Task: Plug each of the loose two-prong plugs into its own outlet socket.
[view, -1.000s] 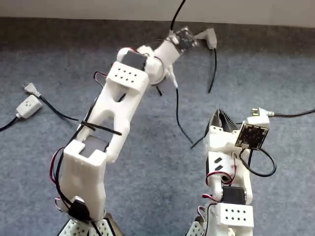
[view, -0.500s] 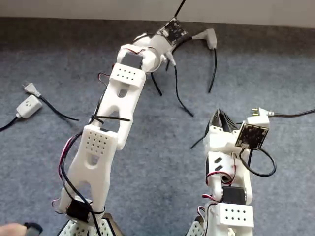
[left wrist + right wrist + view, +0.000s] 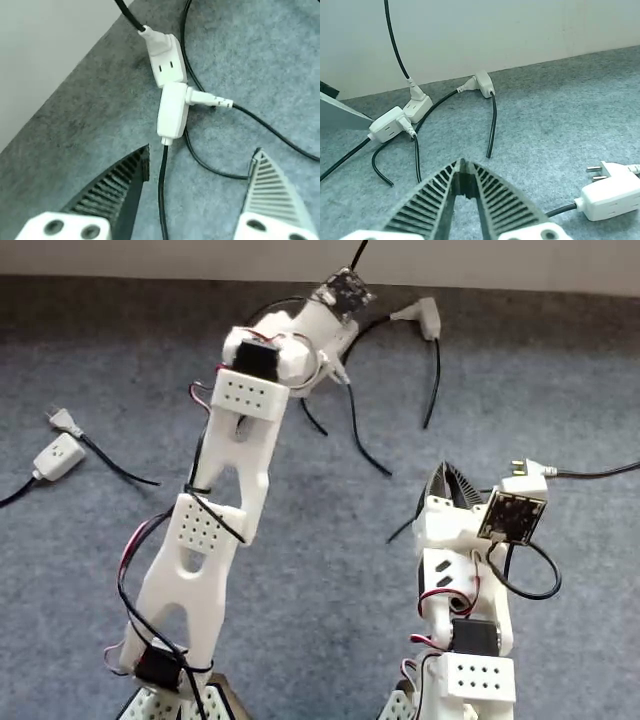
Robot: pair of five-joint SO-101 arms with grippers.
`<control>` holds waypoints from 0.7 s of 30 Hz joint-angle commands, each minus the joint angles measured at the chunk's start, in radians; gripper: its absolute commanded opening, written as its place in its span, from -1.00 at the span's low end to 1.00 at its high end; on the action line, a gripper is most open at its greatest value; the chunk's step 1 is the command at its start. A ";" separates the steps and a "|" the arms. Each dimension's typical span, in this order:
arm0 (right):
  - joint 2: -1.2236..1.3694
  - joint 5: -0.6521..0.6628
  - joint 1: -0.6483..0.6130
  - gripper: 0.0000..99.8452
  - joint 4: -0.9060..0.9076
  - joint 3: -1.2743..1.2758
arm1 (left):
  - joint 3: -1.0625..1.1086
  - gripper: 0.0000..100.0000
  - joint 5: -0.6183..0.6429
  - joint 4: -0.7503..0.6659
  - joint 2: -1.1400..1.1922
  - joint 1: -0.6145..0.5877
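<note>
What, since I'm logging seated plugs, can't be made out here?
- Left wrist view: prongs between the white plug and outlet are hidden by their touching bodies.
- High view: that pair lies behind the left arm at its wrist.
- Right wrist view: the pronged adapter is cut by the frame edge.

The carpet (image 3: 320, 490) is speckled grey. The plug (image 3: 172, 112) and socket (image 3: 167, 55) are white, with black cords (image 3: 161, 200). The arms (image 3: 225, 500) are white. The left gripper (image 3: 201, 151) has one black finger (image 3: 117, 192) and one grey, both ribbed. The wall (image 3: 520, 30) is pale.
</note>
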 commanded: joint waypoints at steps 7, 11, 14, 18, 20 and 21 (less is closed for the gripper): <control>-0.016 0.012 -0.010 -0.98 -0.019 0.140 | -0.021 -0.40 -0.077 0.253 -0.328 -0.274; -0.016 0.012 -0.010 -0.98 -0.019 0.140 | -0.015 -0.40 -0.115 0.301 -0.367 -0.414; -0.016 0.012 -0.010 -0.98 -0.018 0.142 | -0.013 -0.40 -0.118 0.304 -0.364 -0.518; -0.015 0.012 -0.010 -0.98 -0.018 0.142 | -0.013 -0.39 -0.152 0.308 -0.332 -0.653; -0.013 0.012 -0.010 -0.98 -0.018 0.142 | -0.005 -0.39 -0.224 0.308 -0.318 -0.717; -0.013 0.012 -0.010 -0.98 -0.018 0.142 | 0.012 -0.39 -0.253 0.308 -0.315 -0.750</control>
